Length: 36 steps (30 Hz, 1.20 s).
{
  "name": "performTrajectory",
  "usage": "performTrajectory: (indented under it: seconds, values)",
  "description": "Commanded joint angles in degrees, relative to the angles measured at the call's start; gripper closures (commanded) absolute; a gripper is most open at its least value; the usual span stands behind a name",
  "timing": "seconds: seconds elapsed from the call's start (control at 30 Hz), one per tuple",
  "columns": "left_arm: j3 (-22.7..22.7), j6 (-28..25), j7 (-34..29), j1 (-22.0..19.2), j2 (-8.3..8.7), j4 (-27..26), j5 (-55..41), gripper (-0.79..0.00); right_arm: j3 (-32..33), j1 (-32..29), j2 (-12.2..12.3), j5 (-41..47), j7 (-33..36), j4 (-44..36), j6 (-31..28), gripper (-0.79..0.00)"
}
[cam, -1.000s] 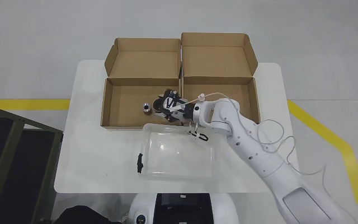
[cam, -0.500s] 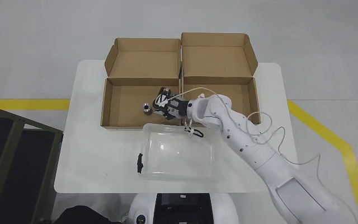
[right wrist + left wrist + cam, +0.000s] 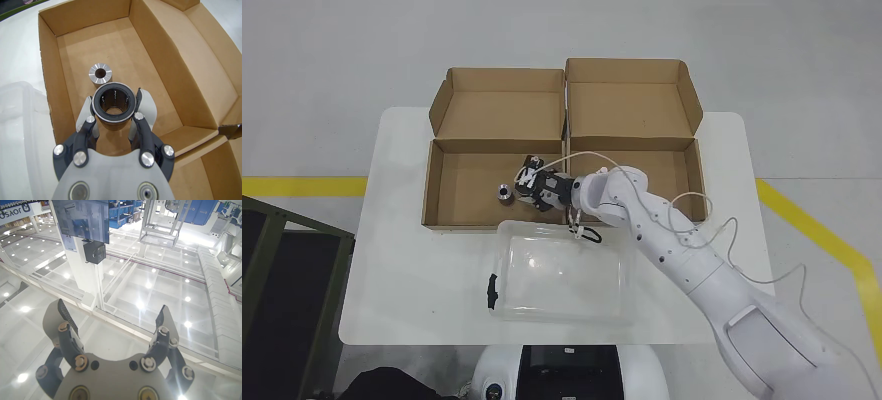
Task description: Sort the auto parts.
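Note:
My right gripper (image 3: 115, 103) (image 3: 533, 185) is shut on a cylindrical linear bearing (image 3: 114, 108) with a black end ring, held upright over the floor of the left cardboard box (image 3: 467, 190) (image 3: 121, 47). Just beyond the bearing a silver metal bushing (image 3: 100, 74) (image 3: 503, 191) with a centre hole stands on the box floor. My left gripper (image 3: 115, 317) is open, holds nothing and points up at a ceiling.
A second open cardboard box (image 3: 672, 165) adjoins the first on the right. A clear plastic bin (image 3: 557, 270) (image 3: 17, 113) sits in front of the boxes on the white table (image 3: 392, 260). A small black part (image 3: 491, 291) lies at the bin's left edge.
My right gripper has moved left with the bearing, deeper into the left box and closer to the silver bushing.

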Motion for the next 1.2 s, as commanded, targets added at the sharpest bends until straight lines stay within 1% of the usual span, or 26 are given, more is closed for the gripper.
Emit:
performTrajectory:
  seconds: [0.0,0.07,0.1,0.13,0.17,0.27,0.37,0.53,0.57,0.63,0.83,0.87,1.17]
  values:
    - [0.0,0.0,0.0,0.0,0.0,0.0,0.0,-0.785,-0.1,0.2,-0.2,-0.1,-0.1,0.5,0.0,-0.332]
    - [0.0,0.0,0.0,0.0,0.0,0.0,0.0,-0.785,0.0,0.3,-0.4,-0.3,-0.1,0.7,-0.1,-0.394]
    - [0.0,0.0,0.0,0.0,0.0,0.0,0.0,-0.785,0.1,0.3,-0.4,-0.3,-0.1,0.7,-0.2,-0.496]
    - [0.0,0.0,0.0,0.0,0.0,0.0,0.0,-0.785,0.2,0.3,-0.5,-0.3,-0.1,0.7,-0.3,-0.56]
    - [0.0,0.0,0.0,0.0,0.0,0.0,0.0,-0.785,0.3,0.2,-0.5,-0.2,-0.1,0.7,-0.4,-0.585]
    - [0.0,0.0,0.0,0.0,0.0,0.0,0.0,-0.785,1.2,0.0,-0.5,0.5,-1.0,0.7,-0.8,-0.61]
    - [0.0,0.0,0.0,0.0,0.0,0.0,0.0,-0.785,2.4,-0.4,-0.2,0.2,-2.2,-1.0,-1.4,-0.628]
    - [0.0,0.0,0.0,0.0,0.0,0.0,0.0,-0.785,5.7,-2.6,1.3,-0.7,-2.4,-8.4,-3.1,-0.662]
    - [0.0,0.0,0.0,0.0,0.0,0.0,0.0,-0.785,6.6,-3.4,1.7,-0.9,-2.1,-10.4,-3.4,-0.69]
    - [0.0,0.0,0.0,0.0,0.0,0.0,0.0,-0.785,8.7,-5.3,2.6,-1.1,-1.4,-14.3,-3.9,-0.72]
    - [0.0,0.0,0.0,0.0,0.0,0.0,0.0,-0.785,15.3,-12.0,5.1,-1.9,0.6,-24.7,-5.3,-0.748]
    - [0.0,0.0,0.0,0.0,0.0,0.0,0.0,-0.785,16.5,-13.1,5.5,-2.1,0.6,-26.2,-5.6,-0.779]
    - [0.0,0.0,0.0,0.0,0.0,0.0,0.0,-0.785,26.8,-22.2,8.4,-2.2,-1.3,-34.4,-8.3,-0.785]
